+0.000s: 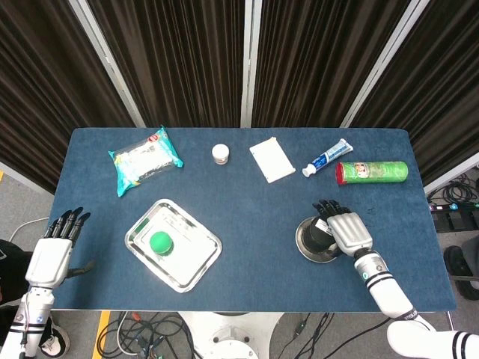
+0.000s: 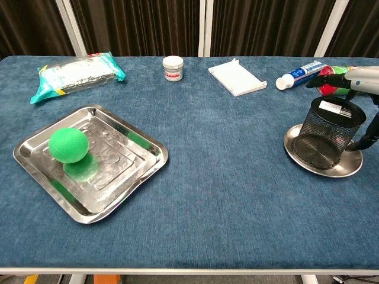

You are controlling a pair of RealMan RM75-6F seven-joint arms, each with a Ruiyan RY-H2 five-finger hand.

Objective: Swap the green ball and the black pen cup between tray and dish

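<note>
The green ball point(image 1: 160, 243) point(image 2: 68, 146) lies in the steel tray point(image 1: 188, 233) point(image 2: 121, 168) at the front left. At the front right, the black mesh pen cup point(image 1: 319, 232) point(image 2: 330, 133) stands upside down on the round steel dish point(image 1: 305, 251) point(image 2: 331, 170). My right hand point(image 1: 346, 232) point(image 2: 361, 80) is at the cup's right side, fingers spread over its far rim and thumb low beside it; no grip on the cup shows. My left hand point(image 1: 50, 259) hangs open off the table's left edge, far from the tray, and holds nothing.
Along the back of the table lie a teal wipes pack point(image 1: 144, 158), a small white jar point(image 1: 220, 154), a flat white box point(image 1: 272, 159), a toothpaste tube point(image 1: 327, 157) and a green can point(image 1: 372, 172). Dark curtains close off the back.
</note>
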